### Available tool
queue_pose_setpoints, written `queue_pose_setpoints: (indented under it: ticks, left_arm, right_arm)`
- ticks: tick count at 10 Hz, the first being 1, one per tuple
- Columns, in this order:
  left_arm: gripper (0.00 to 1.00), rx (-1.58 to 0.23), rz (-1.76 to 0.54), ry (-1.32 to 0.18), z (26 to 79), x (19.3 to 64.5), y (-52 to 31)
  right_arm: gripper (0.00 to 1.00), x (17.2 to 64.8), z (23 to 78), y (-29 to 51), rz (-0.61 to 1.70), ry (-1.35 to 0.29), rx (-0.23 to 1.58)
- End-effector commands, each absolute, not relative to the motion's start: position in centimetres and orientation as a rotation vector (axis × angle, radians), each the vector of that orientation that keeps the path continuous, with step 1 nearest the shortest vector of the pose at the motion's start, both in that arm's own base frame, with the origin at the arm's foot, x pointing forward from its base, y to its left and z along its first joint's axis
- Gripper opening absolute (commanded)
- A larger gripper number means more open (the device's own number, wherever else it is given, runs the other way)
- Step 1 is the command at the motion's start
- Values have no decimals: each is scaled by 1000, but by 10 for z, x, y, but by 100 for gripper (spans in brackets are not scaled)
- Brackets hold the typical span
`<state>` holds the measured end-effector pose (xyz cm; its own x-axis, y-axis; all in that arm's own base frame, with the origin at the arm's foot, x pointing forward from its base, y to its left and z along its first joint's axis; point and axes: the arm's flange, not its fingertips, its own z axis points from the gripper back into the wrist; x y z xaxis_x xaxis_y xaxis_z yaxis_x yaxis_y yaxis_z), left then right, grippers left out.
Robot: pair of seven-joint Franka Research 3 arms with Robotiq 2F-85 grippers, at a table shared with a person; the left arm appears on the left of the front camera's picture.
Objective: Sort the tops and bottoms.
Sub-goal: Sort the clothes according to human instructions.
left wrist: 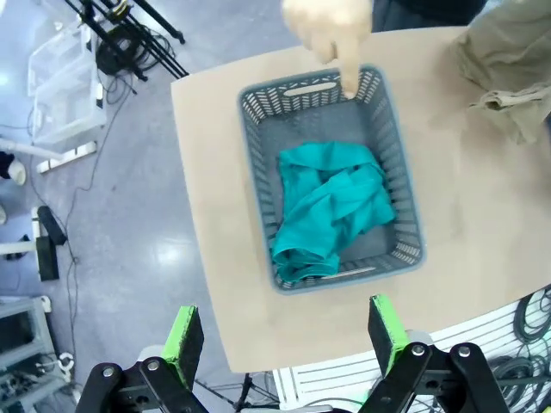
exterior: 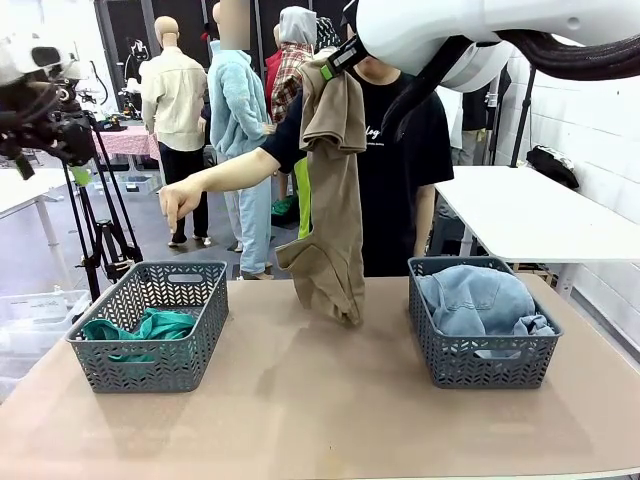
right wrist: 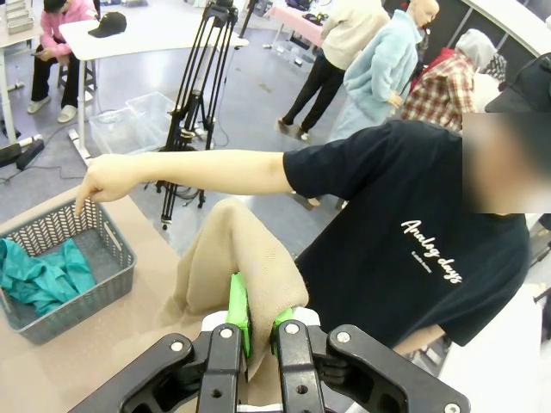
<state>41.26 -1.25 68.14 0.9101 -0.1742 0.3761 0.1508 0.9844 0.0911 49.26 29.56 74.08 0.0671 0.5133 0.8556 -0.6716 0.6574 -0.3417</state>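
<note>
Right gripper (right wrist: 256, 320) raised high above the table (exterior: 320, 410), clamped on the tan top (exterior: 332, 190) dangling between the baskets, left gripper (left wrist: 284, 337) gaping wide over the left basket (left wrist: 258, 172), person's hand (exterior: 180, 203) pointing into it.

Robot lab or data-collection studio, not a home. Open hall with a glossy grey-blue painted floor (left wrist: 129, 224), cables trailing over it, white-painted brick wall (exterior: 600, 130) on one side. Black camera tripod (exterior: 100, 225) stands just past the brown board-topped work table (exterior: 320, 400); another black tripod (right wrist: 194, 103) on the floor farther back. White folding tables (exterior: 530, 210) around, clear plastic storage bins (left wrist: 65, 86) on the floor near the tripod. Two grey perforated plastic baskets (exterior: 150, 330) sit on the work table. A person seated at a white table (right wrist: 138, 30) in the background.
</note>
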Motion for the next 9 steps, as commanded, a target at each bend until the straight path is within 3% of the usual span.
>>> queue_pose_setpoints:
  ticks: [1,9]
  left_arm:
    - [100,-27,-230,-391,692,414,7]
    - [100,1,-147,-415,695,410,43]
  right_arm:
    - [0,492,745,296,901,-1230,154]
    - [0,492,745,296,901,-1230,154]
